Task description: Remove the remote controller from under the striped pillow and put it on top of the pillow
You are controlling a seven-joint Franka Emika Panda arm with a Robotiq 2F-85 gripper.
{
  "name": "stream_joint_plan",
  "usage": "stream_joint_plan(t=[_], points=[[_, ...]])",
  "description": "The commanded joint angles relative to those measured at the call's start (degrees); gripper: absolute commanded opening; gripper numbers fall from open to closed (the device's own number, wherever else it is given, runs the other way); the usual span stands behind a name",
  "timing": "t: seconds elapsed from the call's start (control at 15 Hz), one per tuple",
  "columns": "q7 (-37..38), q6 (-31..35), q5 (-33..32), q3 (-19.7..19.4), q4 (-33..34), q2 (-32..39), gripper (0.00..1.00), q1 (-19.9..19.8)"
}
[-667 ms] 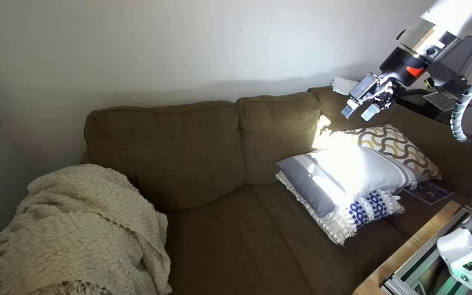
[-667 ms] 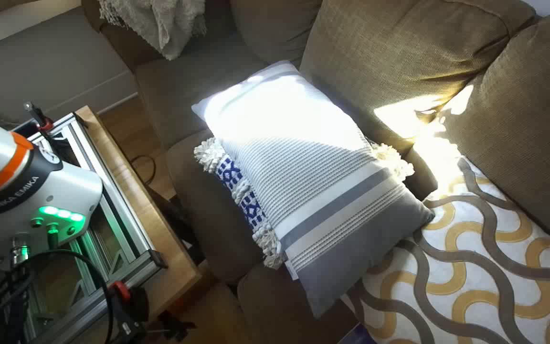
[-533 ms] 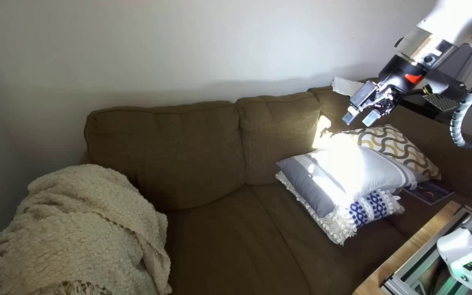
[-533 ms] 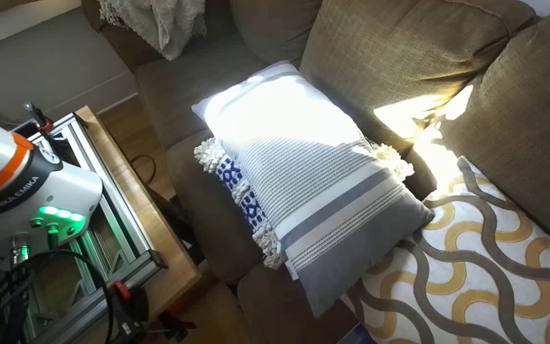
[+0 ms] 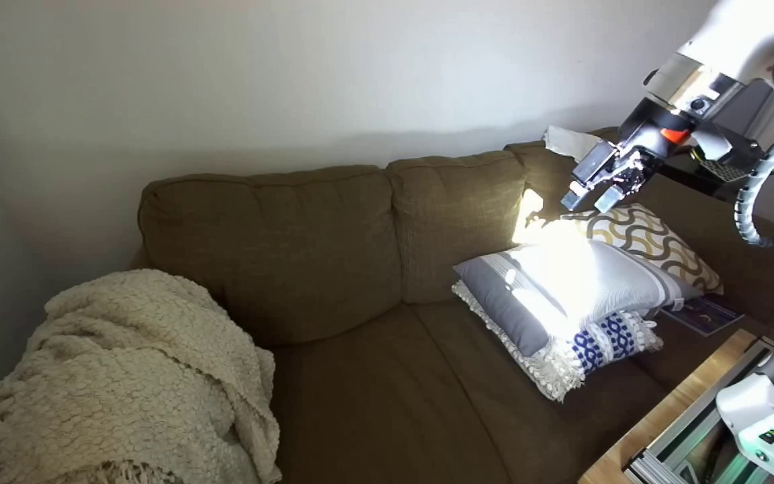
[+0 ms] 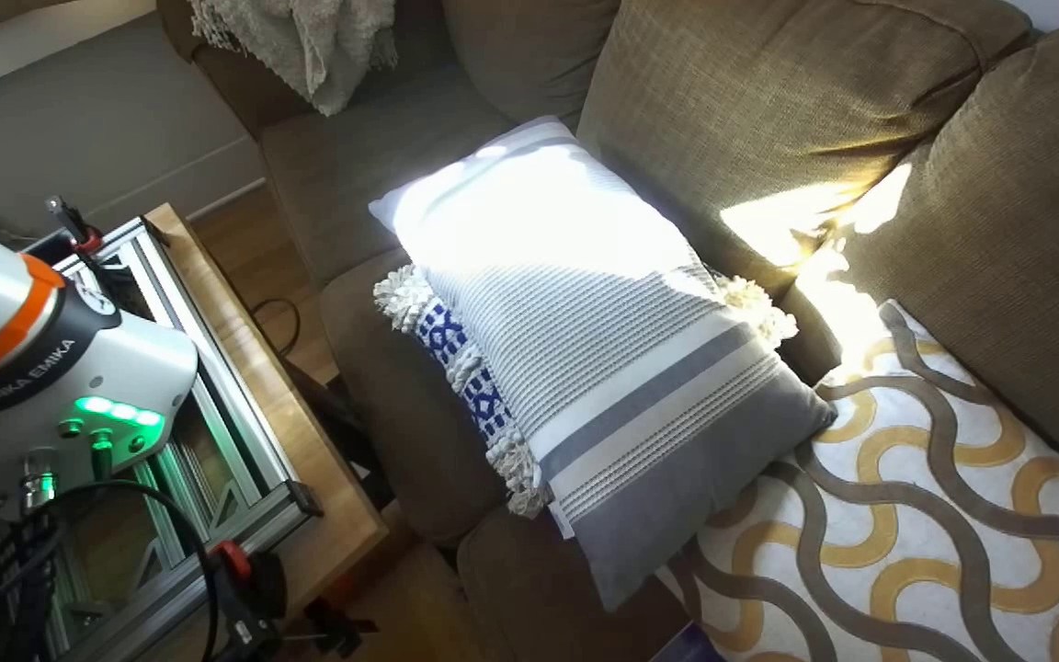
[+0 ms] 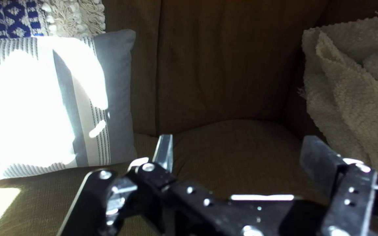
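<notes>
The striped pillow (image 5: 575, 289) is large and white with grey-blue bands and fine stripes. It lies flat on a fringed white pillow with a blue pattern (image 5: 605, 341). Both also show in another exterior view, the striped pillow (image 6: 585, 340) partly bleached by sunlight over the fringed pillow (image 6: 479, 400). In the wrist view the striped pillow (image 7: 61, 108) is at left, outside the jaws. My gripper (image 5: 592, 199) is open and empty, in the air above the pillows towards the couch back. Its spread fingers (image 7: 236, 147) show in the wrist view. The remote controller is hidden or out of view.
A wavy-patterned pillow (image 5: 649, 242) lies beside the stack, with a dark booklet (image 5: 703, 316) near it. A fleecy blanket (image 5: 132, 376) covers the couch's far end. The couch back (image 5: 279, 255) rises behind. The robot's wooden table (image 6: 327, 515) stands in front of the couch.
My gripper has moved down a little towards the pillows, and the arm has shifted slightly left in the exterior view. The pillows have not moved. The gripper stays open.
</notes>
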Motion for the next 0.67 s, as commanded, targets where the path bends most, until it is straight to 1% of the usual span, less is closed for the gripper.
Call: stream_joint_plan(t=[0.0, 0.07, 0.27, 0.4, 0.47, 0.53, 0.6], points=[[0.15, -0.08, -0.25, -0.22, 0.07, 0.02, 1.00, 0.17], [0.24, 0.23, -1.31, -0.66, 0.49, 0.12, 1.00, -1.42], [-1.61, 1.29, -4.24, -5.02, 2.32, -1.52, 1.00, -6.84], [-4.68, 2.94, -4.74, -9.56, 3.88, -0.81, 1.00, -9.34], [-7.95, 3.13, -5.22, -12.00, 4.90, -0.05, 1.00, -9.76], [-4.44, 2.44, -4.33, -8.56, 4.14, -0.43, 1.00, -8.79], [-5.77, 2.43, -4.40, -9.90, 4.54, -0.41, 1.00, -9.51]])
